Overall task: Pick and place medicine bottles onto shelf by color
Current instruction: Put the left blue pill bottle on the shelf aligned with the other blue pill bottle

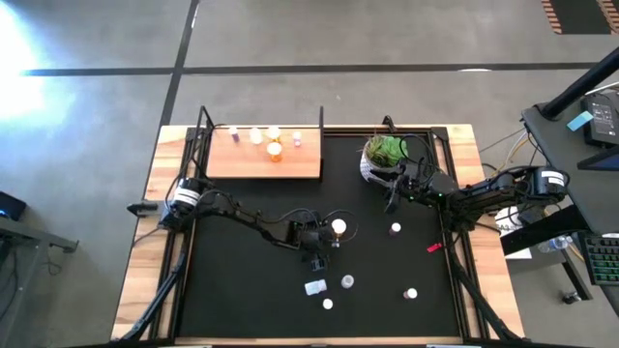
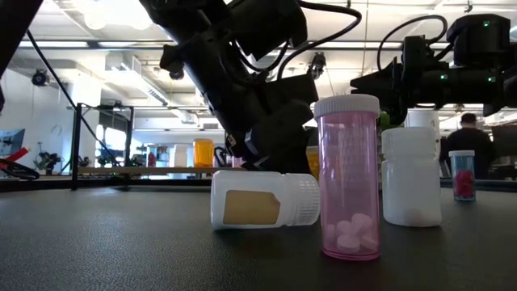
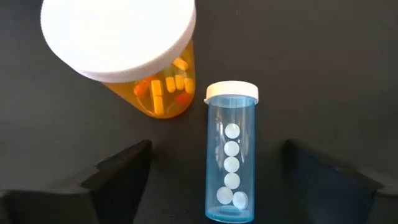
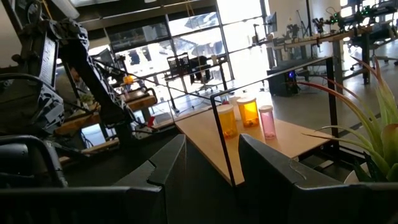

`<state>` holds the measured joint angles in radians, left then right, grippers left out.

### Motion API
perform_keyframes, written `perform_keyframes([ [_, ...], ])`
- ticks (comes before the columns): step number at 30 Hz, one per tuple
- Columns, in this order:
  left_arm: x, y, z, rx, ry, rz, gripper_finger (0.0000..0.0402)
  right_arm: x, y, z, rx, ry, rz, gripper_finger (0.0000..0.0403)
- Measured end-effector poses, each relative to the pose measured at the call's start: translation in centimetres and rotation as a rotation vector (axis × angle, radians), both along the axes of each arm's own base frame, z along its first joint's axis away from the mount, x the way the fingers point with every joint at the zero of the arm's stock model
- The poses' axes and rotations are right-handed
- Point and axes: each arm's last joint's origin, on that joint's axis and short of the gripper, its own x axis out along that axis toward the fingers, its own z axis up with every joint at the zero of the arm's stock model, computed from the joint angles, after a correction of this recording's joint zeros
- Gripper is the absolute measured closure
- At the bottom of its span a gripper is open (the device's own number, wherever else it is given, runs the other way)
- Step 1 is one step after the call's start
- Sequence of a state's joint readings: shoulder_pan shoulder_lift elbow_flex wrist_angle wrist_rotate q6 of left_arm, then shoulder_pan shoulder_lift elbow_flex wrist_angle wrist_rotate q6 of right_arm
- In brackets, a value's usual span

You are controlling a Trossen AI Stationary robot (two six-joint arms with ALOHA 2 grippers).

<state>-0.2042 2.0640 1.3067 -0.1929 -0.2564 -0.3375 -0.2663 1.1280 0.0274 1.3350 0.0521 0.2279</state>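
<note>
Blue bottle [image 3: 231, 160] between left pincer [image 3: 230, 180] fingers

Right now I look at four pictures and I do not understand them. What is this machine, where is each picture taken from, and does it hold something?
It is a robot with two dark arms at a table. One picture looks down from above, one looks level across the black mat, and two come from cameras on the wrists. The left hand hangs open above a blue bottle lying flat beside an upright orange bottle; it holds nothing. The right hand waits near the plant, empty. More bottles stand on the mat, and several already stand on the wooden shelf.
</note>
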Motion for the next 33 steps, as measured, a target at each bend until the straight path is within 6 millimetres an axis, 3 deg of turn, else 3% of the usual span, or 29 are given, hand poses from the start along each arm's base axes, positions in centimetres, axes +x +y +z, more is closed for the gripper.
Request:
perform_keyframes([
  [7,0.0,-0.1,0.0,-0.011,0.008,-0.013,0.0128,0.0,0.0,0.0,0.0,0.0,0.0,0.0264],
  [27,-0.1,-0.4,0.0,-0.028,0.012,-0.031,0.0255,0.0,0.0,0.1,0.007,-0.009,0.001,0.0264],
  [33,-0.5,-0.2,1.0,-0.029,0.008,-0.03,0.0298,0.0,0.0,0.1,0.009,-0.012,0.001,0.0264],
])
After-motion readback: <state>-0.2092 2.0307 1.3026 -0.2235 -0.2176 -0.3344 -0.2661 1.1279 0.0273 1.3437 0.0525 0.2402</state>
